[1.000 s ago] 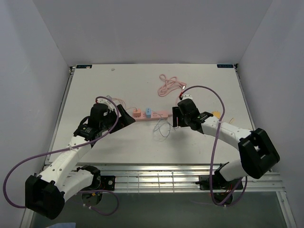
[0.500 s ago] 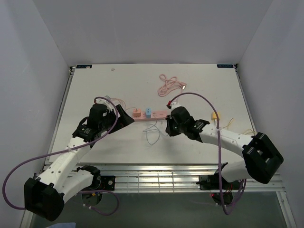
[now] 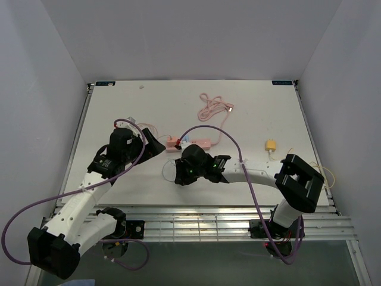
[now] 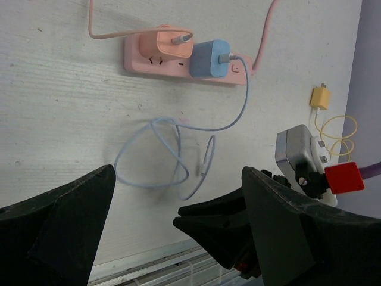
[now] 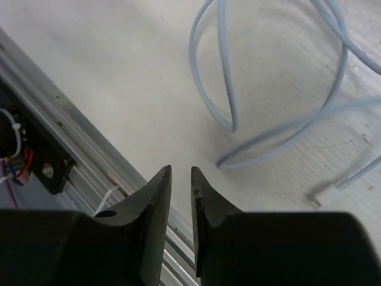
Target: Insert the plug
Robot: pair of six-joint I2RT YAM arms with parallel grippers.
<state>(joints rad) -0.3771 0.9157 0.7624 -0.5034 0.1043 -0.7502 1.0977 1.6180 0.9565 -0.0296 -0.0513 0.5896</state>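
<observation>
The blue plug [image 4: 209, 58] sits in the pink power strip [image 4: 138, 59] at upper centre, yet the right gripper [image 5: 180, 173], pinched nearly shut on nothing over its loose cable [image 5: 230, 122], could snag a loop and drag it out; the left gripper [image 4: 178, 171] gapes empty

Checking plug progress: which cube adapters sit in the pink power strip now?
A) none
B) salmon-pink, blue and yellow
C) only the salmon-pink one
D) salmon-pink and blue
D: the left wrist view shows the salmon-pink cube adapter and the blue cube adapter seated side by side in the pink plastic power strip, while the small yellow adapter lies apart from it.
</observation>
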